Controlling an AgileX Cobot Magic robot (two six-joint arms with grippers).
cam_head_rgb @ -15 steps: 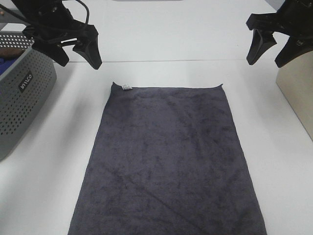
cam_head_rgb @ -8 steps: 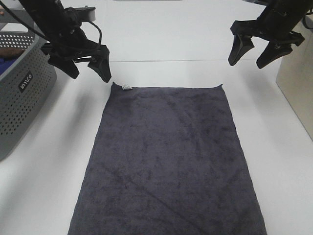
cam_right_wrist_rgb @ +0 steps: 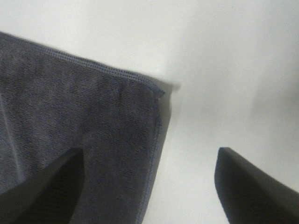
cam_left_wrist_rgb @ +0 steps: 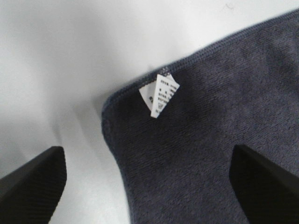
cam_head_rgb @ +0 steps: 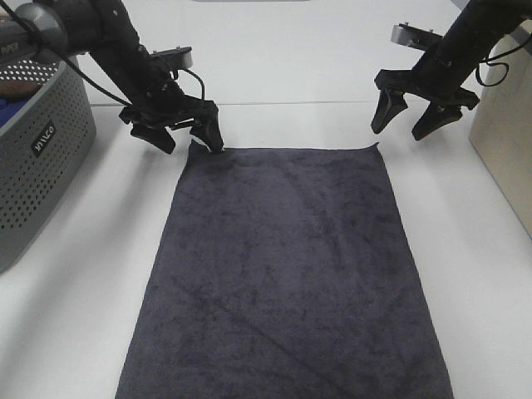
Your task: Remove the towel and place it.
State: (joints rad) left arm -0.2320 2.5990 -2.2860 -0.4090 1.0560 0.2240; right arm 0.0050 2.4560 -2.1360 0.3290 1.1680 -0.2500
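1. Left gripper, jaws spread wide and holding nothing, straddles the tagged far corner of the towel. If it closes too shallow, I judge it would pinch only the tag or slip off the plush.
2. Right gripper, also spread and empty, hangs over the other far corner. Uneven pinches could raise one side alone and twist the towel.
3. The towel lies flat on the table, its near end out of view. A low lift may drag it.
4. The basket stands to the left, where a swing could snag it.
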